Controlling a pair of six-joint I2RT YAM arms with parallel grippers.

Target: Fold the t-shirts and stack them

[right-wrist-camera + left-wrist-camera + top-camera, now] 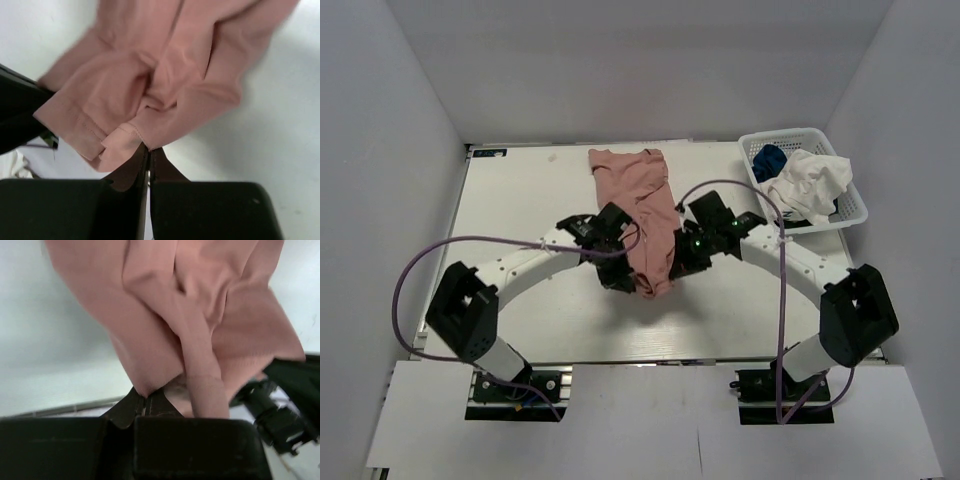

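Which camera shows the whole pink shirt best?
The top camera: the pink shirt is seen end to end on the table. The wrist cameras show only bunched cloth near its edge, pinched by the left tool and right tool.

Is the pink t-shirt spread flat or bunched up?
Bunched up: the pink t-shirt forms a narrow wrinkled strip, left hand and right hand pinching its near end.

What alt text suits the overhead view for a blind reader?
Two robot arms, left pincer and right pincer shut, grip the near end of a dusty-pink t-shirt on a white table. A white basket far right holds a blue shirt and a white shirt.
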